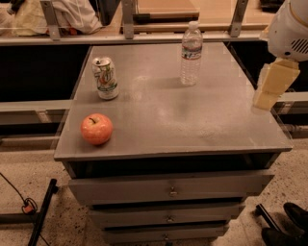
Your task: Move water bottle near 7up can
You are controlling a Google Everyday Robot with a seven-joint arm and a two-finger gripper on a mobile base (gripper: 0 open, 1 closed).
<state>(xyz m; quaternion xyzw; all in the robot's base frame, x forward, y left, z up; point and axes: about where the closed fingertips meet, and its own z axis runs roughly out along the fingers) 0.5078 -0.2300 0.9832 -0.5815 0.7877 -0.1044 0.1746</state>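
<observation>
The white arm (288,26) shows in the upper right corner of the view, and its pale yellow gripper (273,84) hangs downward beneath it.

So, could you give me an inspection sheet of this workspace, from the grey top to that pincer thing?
Surface: grey cabinet top, flat, with pale scuffs near the middle.
Job's things: water bottle upright about halfway back, right of centre; 7up can upright at the far left; the two stand well apart.
Clutter: apple near the front-left corner.
Pincer: pincer at the right edge of the top, raised, touching neither the bottle nor the can.
Cables: thin dark cable on the floor, lower left.
Surroundings: drawers under the top; pale cloth on the shelf behind.
</observation>
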